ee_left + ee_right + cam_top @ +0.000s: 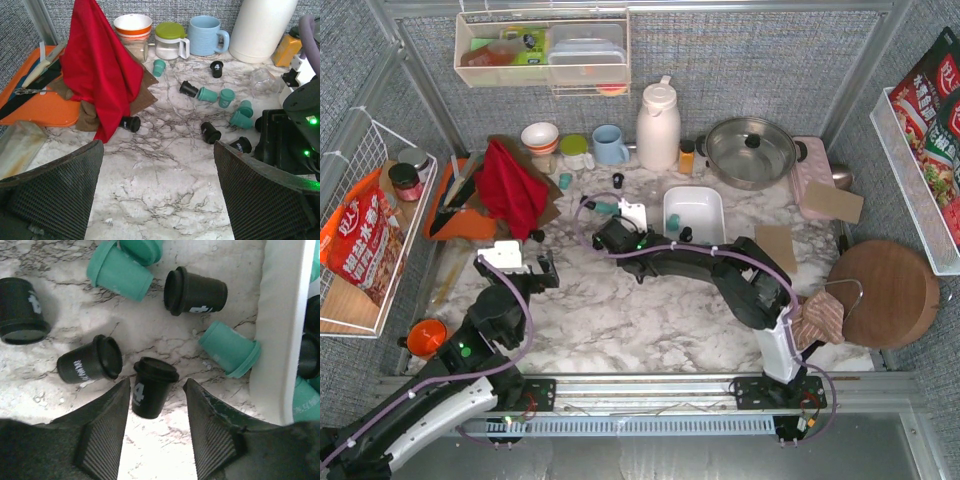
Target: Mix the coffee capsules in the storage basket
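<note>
In the right wrist view a black capsule [152,387] marked with a white 4 stands between the fingers of my right gripper [157,385]. The gripper is open, with a gap on the capsule's right side. Other black capsules [194,291] and teal capsules [231,349] lie loose on the marble around it. The white storage basket [280,315] is just to the right and holds more capsules [306,357]. From above, the right gripper [605,228] is left of the basket [667,205]. My left gripper [157,147] hangs open over bare marble, nearer than the scattered capsules [206,94].
A red cloth [510,185] is draped over an orange tray at the left. A blue mug [609,144], white thermos [658,125] and steel pot [751,150] line the back. A round wooden board [883,293] lies at the right, a wire rack [360,230] at the left.
</note>
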You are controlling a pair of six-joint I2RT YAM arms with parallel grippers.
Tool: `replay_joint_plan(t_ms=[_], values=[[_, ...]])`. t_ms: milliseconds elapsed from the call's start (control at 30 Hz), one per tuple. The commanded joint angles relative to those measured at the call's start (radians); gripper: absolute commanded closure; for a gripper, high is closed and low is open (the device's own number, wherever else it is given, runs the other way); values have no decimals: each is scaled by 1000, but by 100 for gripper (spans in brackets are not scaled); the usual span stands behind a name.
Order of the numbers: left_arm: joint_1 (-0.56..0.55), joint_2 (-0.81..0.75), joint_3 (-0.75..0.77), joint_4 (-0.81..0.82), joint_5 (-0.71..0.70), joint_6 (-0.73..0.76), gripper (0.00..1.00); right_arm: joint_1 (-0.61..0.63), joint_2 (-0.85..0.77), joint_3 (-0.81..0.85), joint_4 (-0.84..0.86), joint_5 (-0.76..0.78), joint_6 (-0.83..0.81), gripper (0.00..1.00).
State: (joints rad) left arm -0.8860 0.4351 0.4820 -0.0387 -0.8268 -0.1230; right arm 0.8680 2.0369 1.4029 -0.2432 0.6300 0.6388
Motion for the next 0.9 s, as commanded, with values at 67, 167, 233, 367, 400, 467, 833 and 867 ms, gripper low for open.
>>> replay_joint_plan(t_ms=[67,167,233,367,400,467,833,867], values=[[13,6,-3,38,5,17,1,-23,26,12,6,-21,22,53],[18,8,-3,37,5,19,1,-24,42,16,1,-31,51,54],[21,10,-5,39,3,19,1,-24,50,15,-3,-35,64,54],[28,10,-8,43,4,20,1,-24,53,10,-3,-43,82,55],[28,10,-8,44,5,21,1,-24,51,8,-4,-43,82,56],[30,12,-8,44,7,22,1,-24,41,3,-2,-44,82,59],[39,3,-11,46,6,23,1,-24,-142,-68,83,15,-35,71],[38,2,-11,46,6,23,1,-24,-166,-81,102,31,-53,70]])
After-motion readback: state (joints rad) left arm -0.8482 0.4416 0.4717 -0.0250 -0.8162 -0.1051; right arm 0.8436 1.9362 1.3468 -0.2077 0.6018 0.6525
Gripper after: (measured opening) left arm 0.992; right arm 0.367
